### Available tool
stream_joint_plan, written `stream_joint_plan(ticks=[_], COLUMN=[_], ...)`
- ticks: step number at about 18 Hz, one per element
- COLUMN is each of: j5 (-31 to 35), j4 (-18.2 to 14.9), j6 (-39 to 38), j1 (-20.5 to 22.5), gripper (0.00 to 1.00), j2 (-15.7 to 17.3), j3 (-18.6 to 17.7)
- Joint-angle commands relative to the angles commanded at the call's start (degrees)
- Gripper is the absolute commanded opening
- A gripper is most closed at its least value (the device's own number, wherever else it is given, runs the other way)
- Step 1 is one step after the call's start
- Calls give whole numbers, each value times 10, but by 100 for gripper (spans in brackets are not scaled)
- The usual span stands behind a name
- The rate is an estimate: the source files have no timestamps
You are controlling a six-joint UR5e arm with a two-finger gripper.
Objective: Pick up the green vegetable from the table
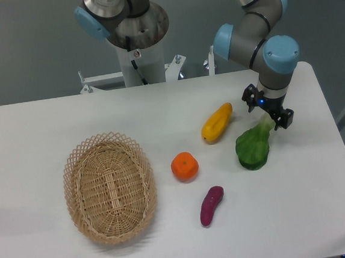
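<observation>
Gripper (268, 112): it is seen at the right rear of the table, pointed downward, with its two dark fingers spread and nothing clamped between them.
Gripper to stem: the pale stem tip of the green vegetable (254, 146) is found between or just under the spread fingers; contact cannot be told from this view.
Direction of the body: the dark leafy bulk is placed down and to the left of the gripper in the picture, toward the near edge.
Long axis: it is run on a slant, from the stem at upper right to the leaves at lower left.
Resting place: the vegetable is laid flat on the table (39, 128), right of centre.
Neighbours: a yellow vegetable (217, 122) is set just beside it, and an orange (185, 166) lies farther off.
Judgement: a descent over the narrow stem end is likely called for, with the fingers closed across the slanted axis.
</observation>
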Motion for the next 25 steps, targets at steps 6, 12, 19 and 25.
stream_joint_plan(ticks=[6, 12, 19, 25], j5=[-1, -5, -17, -112], j4=[1, 1, -2, -6], j6=[-6, -8, -11, -78], j1=[0, -1, -7, -11], gripper=[32, 32, 32, 32], j2=[2, 8, 29, 59], j3=[9, 23, 44, 53])
